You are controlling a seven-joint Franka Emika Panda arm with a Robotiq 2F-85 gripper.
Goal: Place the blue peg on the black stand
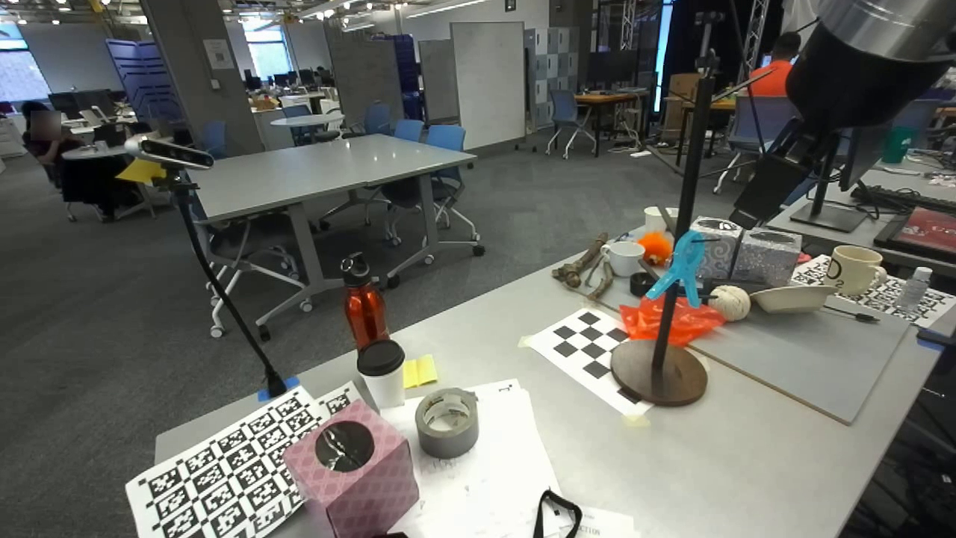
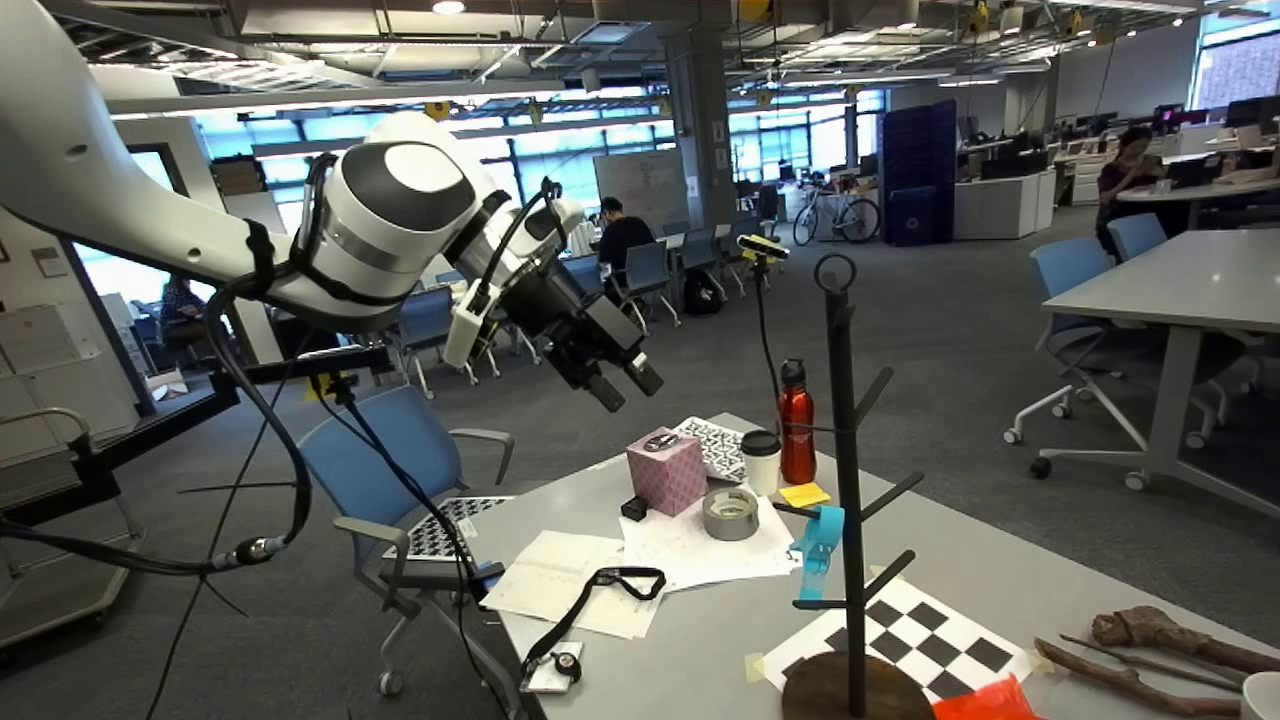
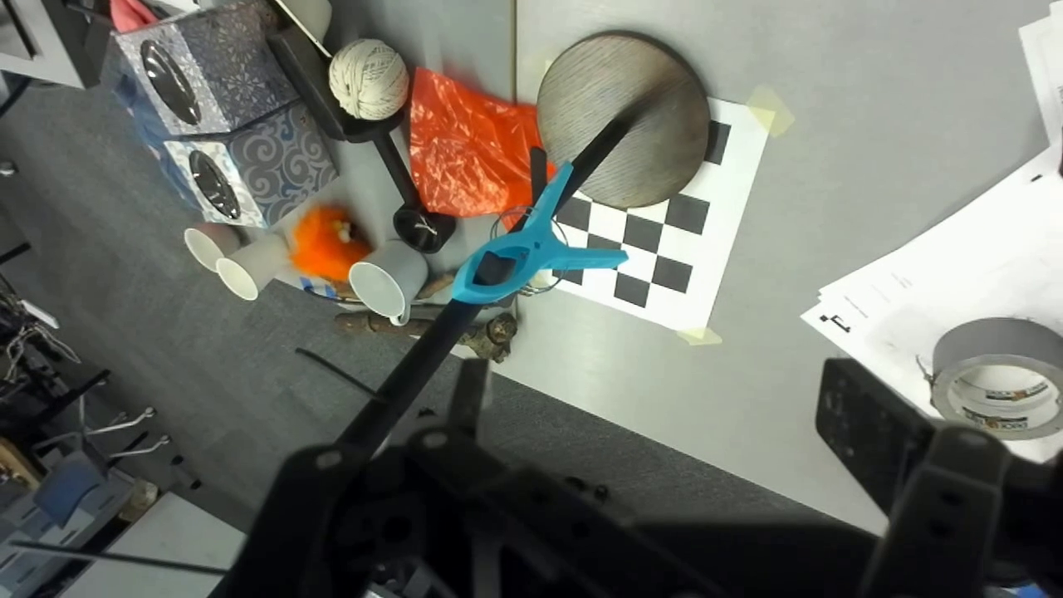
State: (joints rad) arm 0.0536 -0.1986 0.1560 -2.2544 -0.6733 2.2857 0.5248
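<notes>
Apparently placed already: light-blue spring clamp hangs on black stand, ahead of and below claw. Claw spread apart, gripping nothing. Best back it straight off, clear of side rods.

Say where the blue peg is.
In an exterior view, the blue peg hangs on the left side of the black stand, with the tape roll farther left.

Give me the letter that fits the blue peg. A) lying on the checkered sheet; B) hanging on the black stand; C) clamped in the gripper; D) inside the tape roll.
B: in an exterior view the blue peg hangs on the black stand, while the gripper is open and apart from both.
</notes>
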